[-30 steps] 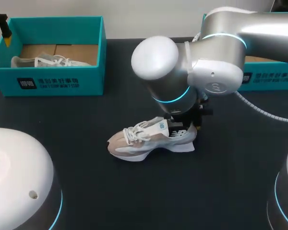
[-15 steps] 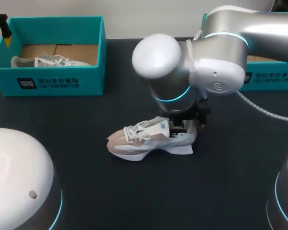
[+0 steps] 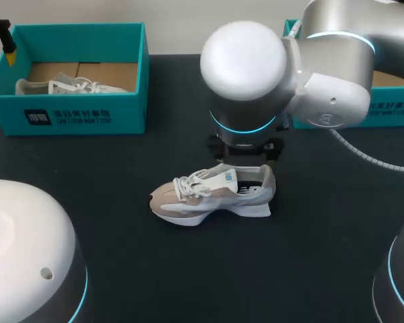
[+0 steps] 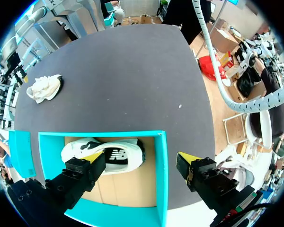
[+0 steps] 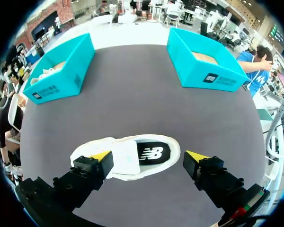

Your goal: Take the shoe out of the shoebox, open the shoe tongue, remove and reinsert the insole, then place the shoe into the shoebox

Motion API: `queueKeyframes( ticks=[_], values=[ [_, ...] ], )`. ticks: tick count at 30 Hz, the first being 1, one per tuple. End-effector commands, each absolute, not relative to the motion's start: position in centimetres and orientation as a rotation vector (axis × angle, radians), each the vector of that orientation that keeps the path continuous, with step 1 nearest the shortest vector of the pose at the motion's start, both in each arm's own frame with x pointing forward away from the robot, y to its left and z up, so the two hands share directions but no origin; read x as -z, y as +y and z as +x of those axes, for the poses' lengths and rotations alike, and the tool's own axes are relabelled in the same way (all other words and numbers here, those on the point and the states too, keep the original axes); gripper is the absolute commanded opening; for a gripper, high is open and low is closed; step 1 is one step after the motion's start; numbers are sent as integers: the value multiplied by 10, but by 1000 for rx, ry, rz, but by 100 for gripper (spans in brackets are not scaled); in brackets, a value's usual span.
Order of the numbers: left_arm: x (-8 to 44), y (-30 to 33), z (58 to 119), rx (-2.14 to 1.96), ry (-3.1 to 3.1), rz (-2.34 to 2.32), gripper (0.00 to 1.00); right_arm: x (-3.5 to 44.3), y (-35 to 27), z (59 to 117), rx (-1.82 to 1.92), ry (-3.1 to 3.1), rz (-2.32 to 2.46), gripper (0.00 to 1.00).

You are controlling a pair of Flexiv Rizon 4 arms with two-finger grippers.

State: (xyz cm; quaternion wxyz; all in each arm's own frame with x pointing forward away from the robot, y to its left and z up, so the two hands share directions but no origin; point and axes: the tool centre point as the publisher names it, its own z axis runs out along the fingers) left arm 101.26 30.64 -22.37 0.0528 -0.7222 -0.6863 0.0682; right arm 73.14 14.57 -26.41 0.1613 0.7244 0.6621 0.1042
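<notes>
Right arm (image 3: 256, 74) risen above shoe (image 3: 212, 195), jaws spread (other shoe (image 3: 60, 86) in shoebox (image 3: 74, 120))

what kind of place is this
Likely a robot test bench rather than a shop: a robot arm hangs over a lone sneaker on a dark table, with an open teal shoebox behind it.

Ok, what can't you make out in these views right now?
- Head view: right gripper hidden under its own arm; that arm also covers most of the inside of the right shoebox.
- Head view: left gripper cut off by the edge, one yellow tip showing.
- Right wrist view: a finger partly hides the toe of the shoe.
</notes>
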Motion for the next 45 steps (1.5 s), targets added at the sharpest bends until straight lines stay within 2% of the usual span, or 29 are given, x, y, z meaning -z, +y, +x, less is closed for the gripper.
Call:
queueKeyframes(
  ticks=[1,10,28,36,45],
  values=[
    [223,307,1012,-203,-2086,-2197,100,264,158,730,-374,2191,1734,100],
    [223,307,1012,-203,-2086,-2197,100,258,187,723,-139,2457,1265,100],
    [223,307,1012,-203,-2086,-2197,100,258,187,723,-139,2457,1265,100],
    [223,307,1012,-203,-2086,-2197,100,259,148,714,-511,2697,906,100],
    [223,307,1012,-203,-2086,-2197,100,254,128,718,-550,2881,605,100]
  ],
)
